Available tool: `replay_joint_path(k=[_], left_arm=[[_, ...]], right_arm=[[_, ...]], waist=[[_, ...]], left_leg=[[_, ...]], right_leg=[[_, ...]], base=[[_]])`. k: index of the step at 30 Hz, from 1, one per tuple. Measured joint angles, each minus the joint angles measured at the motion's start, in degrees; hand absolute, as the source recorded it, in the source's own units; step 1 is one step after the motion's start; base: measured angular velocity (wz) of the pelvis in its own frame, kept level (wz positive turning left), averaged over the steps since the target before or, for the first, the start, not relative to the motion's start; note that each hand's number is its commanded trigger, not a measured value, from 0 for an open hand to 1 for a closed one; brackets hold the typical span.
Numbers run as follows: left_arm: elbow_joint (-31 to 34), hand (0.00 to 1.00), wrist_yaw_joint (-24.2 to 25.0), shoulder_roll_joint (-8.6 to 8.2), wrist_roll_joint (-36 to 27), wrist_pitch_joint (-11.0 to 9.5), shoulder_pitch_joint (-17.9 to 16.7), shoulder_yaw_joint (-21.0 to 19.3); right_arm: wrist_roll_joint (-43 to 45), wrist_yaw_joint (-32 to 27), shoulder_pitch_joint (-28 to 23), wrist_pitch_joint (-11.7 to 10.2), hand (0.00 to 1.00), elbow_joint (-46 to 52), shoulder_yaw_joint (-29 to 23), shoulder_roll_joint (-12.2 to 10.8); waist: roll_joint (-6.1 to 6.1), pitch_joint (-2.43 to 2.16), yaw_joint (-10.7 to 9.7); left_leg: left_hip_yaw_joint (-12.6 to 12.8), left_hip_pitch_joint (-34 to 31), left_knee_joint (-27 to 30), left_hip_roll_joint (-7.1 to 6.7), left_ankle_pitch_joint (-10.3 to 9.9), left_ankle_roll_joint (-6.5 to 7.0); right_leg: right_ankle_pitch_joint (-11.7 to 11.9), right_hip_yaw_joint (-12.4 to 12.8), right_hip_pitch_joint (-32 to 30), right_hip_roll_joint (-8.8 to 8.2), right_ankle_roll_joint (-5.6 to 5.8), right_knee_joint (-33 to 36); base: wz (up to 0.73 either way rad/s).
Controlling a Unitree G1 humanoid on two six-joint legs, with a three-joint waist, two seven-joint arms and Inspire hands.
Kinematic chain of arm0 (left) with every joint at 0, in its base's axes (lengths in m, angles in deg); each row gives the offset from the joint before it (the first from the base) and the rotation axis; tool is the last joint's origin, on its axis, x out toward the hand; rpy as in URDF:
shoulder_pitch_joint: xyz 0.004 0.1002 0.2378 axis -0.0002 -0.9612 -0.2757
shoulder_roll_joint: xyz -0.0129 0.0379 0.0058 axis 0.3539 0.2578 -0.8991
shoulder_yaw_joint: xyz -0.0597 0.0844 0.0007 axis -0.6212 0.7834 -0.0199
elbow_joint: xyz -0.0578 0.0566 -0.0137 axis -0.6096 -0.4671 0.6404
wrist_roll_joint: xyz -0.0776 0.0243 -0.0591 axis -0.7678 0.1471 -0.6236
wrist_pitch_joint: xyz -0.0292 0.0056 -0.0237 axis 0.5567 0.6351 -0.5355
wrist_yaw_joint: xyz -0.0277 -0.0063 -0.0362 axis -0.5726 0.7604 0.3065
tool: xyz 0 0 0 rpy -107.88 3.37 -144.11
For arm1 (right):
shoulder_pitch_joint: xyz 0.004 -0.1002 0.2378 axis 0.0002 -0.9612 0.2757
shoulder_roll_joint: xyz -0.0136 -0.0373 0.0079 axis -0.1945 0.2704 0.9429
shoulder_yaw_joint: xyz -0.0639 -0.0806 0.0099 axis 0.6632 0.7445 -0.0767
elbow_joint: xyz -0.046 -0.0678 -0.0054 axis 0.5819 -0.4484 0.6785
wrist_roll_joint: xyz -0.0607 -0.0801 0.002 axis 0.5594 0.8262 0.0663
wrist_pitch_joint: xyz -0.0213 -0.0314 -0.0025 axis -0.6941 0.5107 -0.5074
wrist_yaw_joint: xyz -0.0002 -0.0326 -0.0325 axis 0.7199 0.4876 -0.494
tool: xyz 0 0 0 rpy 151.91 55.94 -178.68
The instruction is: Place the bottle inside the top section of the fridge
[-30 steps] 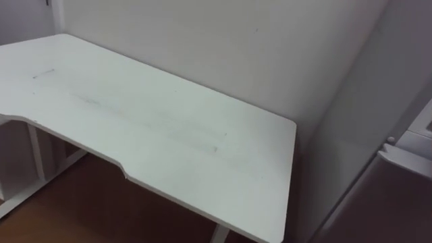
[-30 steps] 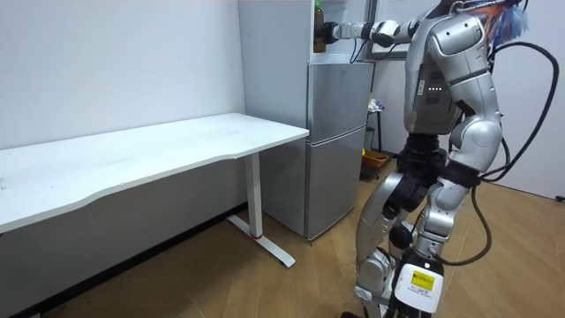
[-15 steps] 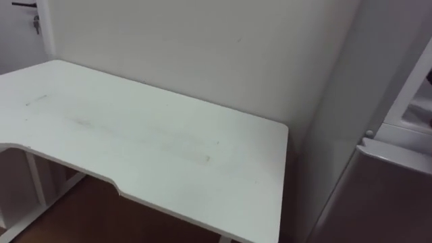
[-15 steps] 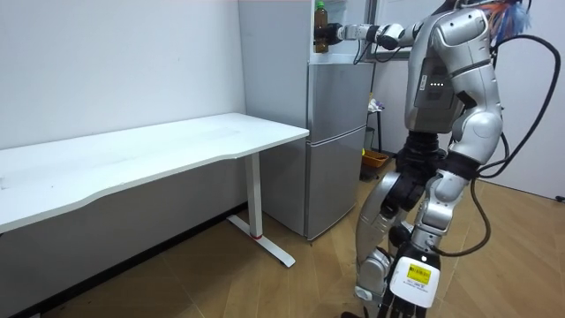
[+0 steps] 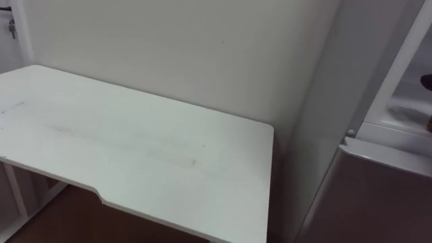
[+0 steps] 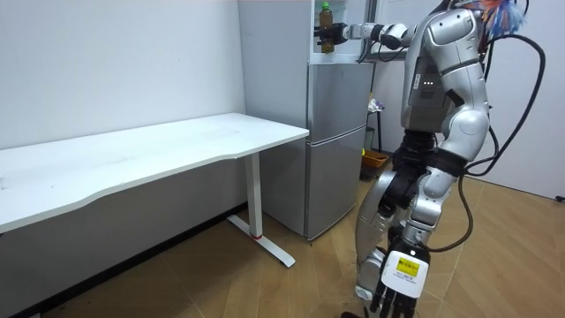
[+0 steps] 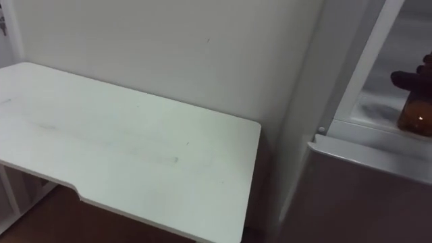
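Observation:
An amber bottle (image 6: 326, 15) with a green cap stands upright at the open upper fridge compartment (image 7: 378, 101). My right hand (image 6: 338, 31) is shut on it at the end of an outstretched arm. In the right eye view the bottle's brown lower part (image 7: 416, 113) hangs just above the compartment's white floor, with the dark fingers of my right hand (image 7: 407, 78) curled round it. A sliver of that hand (image 5: 426, 82) shows at the left eye view's right edge. My left hand (image 6: 452, 162) hangs by my hip.
I stand upright facing the grey fridge, whose lower door (image 6: 340, 141) is closed. A long white desk (image 5: 135, 142) stands against the wall to my left, its end close to the fridge's side panel (image 5: 317, 115). Wooden floor lies below.
My right hand has lifted the bottle a little and shifted it slightly at the upper compartment. My head view has swung right, so the fridge opening shows more.

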Motion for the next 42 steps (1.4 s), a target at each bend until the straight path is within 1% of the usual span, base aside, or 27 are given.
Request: replay_joint_path(k=[2, 4, 6, 9, 10, 13, 14, 18, 20, 21, 22, 24, 25, 26, 27, 29, 30, 31, 33, 34, 35, 36, 38, 42], left_arm=[[0.0, 0.0, -0.03, -0.11, -0.3, 0.02, 0.0, 0.0], [0.0, 0.0, -0.03, -0.25, -0.53, 0.01, -0.04, 0.0], [0.14, 0.0, -0.03, -0.25, -0.53, 0.0, -0.05, -0.02], [0.47, 0.0, -0.02, -0.25, -0.53, 0.01, -0.19, -0.04], [0.68, 0.0, -0.02, -0.25, -0.51, 0.0, -0.19, -0.04], [1.46, 0.0, -0.03, -0.23, -0.49, -0.17, -0.11, -0.03], [1.7, 0.0, -0.05, -0.2, -0.49, -0.37, 0.0, -0.01], [2.15, 0.0, -0.2, -0.11, -0.45, -0.63, 0.1, 0.0], [2.4, 0.0, -0.26, -0.12, -0.46, -0.61, 0.1, 0.07], [2.4, 0.0, -0.31, -0.12, -0.46, -0.6, 0.1, 0.12], [2.4, 0.0, -0.46, -0.13, -0.46, -0.53, 0.12, 0.13], [2.46, 0.0, -1.25, -0.13, -0.46, -0.43, 0.42, 0.13], [2.89, 0.0, -1.83, -0.11, -0.46, -0.4, 0.54, 0.11], [3.43, 0.0, -2.02, -0.08, -0.46, -0.39, 0.56, 0.11], [3.59, 0.0, -2.12, -0.08, -0.46, -0.37, 0.56, 0.11], [3.88, 0.0, -2.47, -0.05, -0.46, -0.21, 0.58, 0.11], [4.01, 0.0, -2.49, -0.04, -0.47, -0.18, 0.59, 0.11], [4.11, 0.0, -2.49, 0.0, -0.47, -0.18, 0.61, 0.15], [4.17, 0.0, -2.48, 0.25, -0.49, -0.18, 0.78, 0.17], [4.19, 0.0, -2.49, 0.47, -0.52, -0.18, 1.04, 0.18], [4.19, 0.0, -2.48, 0.54, -0.52, -0.18, 1.17, 0.19], [4.22, 0.0, -2.48, 0.73, -0.53, -0.21, 1.46, 0.25], [4.63, 0.0, -2.47, 1.6, -0.52, -0.39, 1.43, 0.24], [4.64, 0.0, -2.49, 2.71, -0.51, -0.51, 1.4, 0.24]], right_arm=[[-0.46, -0.45, 0.0, 0.0, 1.0, 0.15, 0.12, 0.0], [-0.47, -0.8, 0.0, 0.0, 1.0, 0.4, 0.11, 0.0], [-0.47, -1.2, 0.0, 0.01, 1.0, 0.77, 0.12, -0.01], [-0.47, -1.44, 0.0, 0.14, 1.0, 0.94, 0.13, -0.01], [-0.55, -1.5, 0.0, 0.21, 1.0, 0.93, 0.16, -0.01], [-0.6, -1.48, -0.01, 0.21, 1.0, 0.96, 0.29, -0.01], [-0.66, -1.5, -0.01, 0.18, 1.0, 1.04, 0.29, -0.01], [-0.1, -1.46, 0.0, 0.05, 1.0, 1.09, 0.74, -0.01], [0.12, -1.65, 0.0, 0.0, 1.0, 1.08, 0.92, -0.01], [0.12, -1.69, 0.0, -0.02, 0.81, 1.08, 1.04, -0.01], [0.12, -1.89, 0.0, -0.04, 0.01, 1.16, 1.29, -0.01], [0.71, -2.45, 0.0, -0.05, 0.0, 1.19, 1.32, -0.02], [1.39, -2.75, 0.0, -0.07, 0.0, 1.29, 1.32, -0.02], [1.64, -3.28, 0.0, -0.09, 0.0, 1.39, 1.33, -0.04], [1.64, -3.62, 0.0, -0.07, 0.0, 1.39, 1.4, -0.06], [1.65, -4.45, 0.0, -0.06, 0.0, 1.4, 1.92, -0.09], [1.61, -4.72, 0.0, -0.06, 0.0, 1.4, 1.92, -0.09], [1.54, -5.23, -0.01, -0.06, 0.0, 1.39, 2.11, -0.18], [1.7, -6.71, 0.0, -0.06, 0.0, 1.41, 3.15, -0.34], [1.78, -7.28, -0.01, -0.07, 0.0, 1.4, 3.15, -0.57], [1.78, -7.55, -0.01, -0.07, 0.0, 1.39, 3.15, -0.64], [1.72, -7.6, -0.01, -0.07, 0.0, 1.4, 3.16, -0.77], [1.72, -8.54, -0.01, -0.07, 0.0, 1.34, 3.13, -1.0], [1.73, -8.89, -0.01, -0.08, 0.0, 1.33, 3.13, -1.01]], waist=[[0.4, 0.36, 0.49], [0.57, 0.63, 0.58], [0.59, 0.7, 0.63], [0.3, 0.72, 0.71], [0.12, 0.82, 0.85], [-0.36, 0.66, 0.78], [-0.48, 0.69, 0.75], [-0.5, 0.7, 0.86], [-0.34, 0.82, 0.96], [-0.19, 0.93, 1.06], [-0.11, 1.03, 1.57], [-0.14, 1.05, 1.98], [-0.31, 0.92, 2.29], [-0.49, 1.04, 2.51], [-0.54, 1.06, 2.51], [-0.92, 0.79, 2.73], [-1.03, 0.81, 2.86], [-1.05, 1.02, 3.21], [-1.35, 0.92, 3.88], [-1.5, 1.02, 4.02], [-1.53, 1.03, 4.04], [-1.58, 1.14, 4.17], [-1.64, 1.54, 4.45], [-1.67, 1.55, 4.49]], left_leg=[[0.11, 0.56, -0.07, 0.06, -0.02, -0.01], [0.1, 0.78, -0.08, 0.07, -0.03, -0.01], [0.1, 0.67, -0.07, 0.11, -0.01, -0.04], [0.26, 0.45, -0.04, 0.14, 0.0, -0.06], [0.31, 0.4, 0.03, 0.15, 0.01, -0.06], [0.34, -0.17, 0.64, 0.22, -0.07, -0.02], [0.3, -0.41, 0.8, 0.27, -0.1, -0.02], [0.25, -0.61, 0.8, 0.48, -0.2, -0.11], [0.16, -0.76, 0.92, 0.67, -0.29, -0.19], [0.16, -0.76, 0.91, 0.69, -0.29, -0.2], [0.2, -0.7, 0.89, 0.73, -0.28, -0.21], [0.29, -0.87, 0.89, 0.71, -0.26, -0.22], [0.32, -1.34, 1.01, 0.71, -0.2, -0.25], [0.32, -1.63, 1.12, 0.71, -0.09, -0.23], [0.31, -1.78, 1.24, 0.71, -0.06, -0.19], [0.27, -2.57, 1.96, 0.76, -0.05, -0.14], [0.27, -2.67, 2.05, 0.77, -0.06, -0.13], [0.27, -2.8, 2.14, 0.78, -0.08, -0.1], [0.26, -3.54, 2.26, 0.82, -0.07, -0.11], [0.09, -4.04, 2.61, 0.86, -0.06, -0.12], [-0.04, -4.4, 2.8, 0.87, -0.06, -0.12], [-0.2, -4.95, 3.11, 0.86, -0.05, -0.11], [-0.41, -5.74, 3.58, 0.89, -0.05, -0.1], [-0.51, -6.91, 4.0, 0.96, -0.06, -0.09]], right_leg=[[0.0, 0.02, 0.45, 0.0, 0.0, 0.02], [0.0, 0.0, 0.64, -0.01, 0.0, 0.02], [-0.02, 0.04, 0.46, 0.01, 0.0, -0.02], [-0.11, 0.39, -0.23, 0.03, -0.05, 0.02], [-0.11, 0.43, -0.24, 0.04, -0.05, 0.01], [-0.08, 0.26, -0.23, 0.1, -0.06, -0.03], [-0.03, 0.13, -0.28, 0.17, -0.08, 0.01], [0.0, -0.14, -0.35, 0.28, -0.09, 0.17], [0.0, -0.47, -0.34, 0.35, -0.11, 0.39], [0.0, -0.49, -0.35, 0.35, -0.11, 0.52], [-0.01, -0.34, -0.4, 0.32, -0.1, 0.83], [-0.02, -0.15, -0.68, 0.29, -0.12, 0.82], [-0.04, -0.1, -1.22, 0.29, -0.19, 0.84], [0.04, -0.18, -1.34, 0.29, -0.32, 0.83], [0.04, -0.23, -1.42, 0.27, -0.33, 0.83], [0.09, -0.29, -2.14, 0.29, -0.4, 1.0], [0.14, -0.3, -2.21, 0.3, -0.45, 1.0], [0.18, -0.29, -2.36, 0.28, -0.48, 1.07], [0.18, -0.19, -3.25, 0.26, -0.49, 1.4], [0.18, -0.35, -3.57, 0.29, -0.5, 1.53], [0.17, -0.52, -3.83, 0.3, -0.51, 1.6], [0.18, -0.66, -4.2, 0.31, -0.52, 1.74], [0.23, -0.83, -4.55, 0.41, -0.6, 1.75], [0.33, -0.88, -5.53, 0.49, -0.72, 1.86]], base=[[-0.02], [0.0], [0.0], [-0.04], [0.0], [0.01], [0.03], [0.01], [0.03], [0.0], [-0.05], [-0.05], [0.0], [0.0], [0.0], [0.0], [0.0], [-0.06], [-0.02], [0.07], [0.1], [0.09], [0.07], [0.01]])
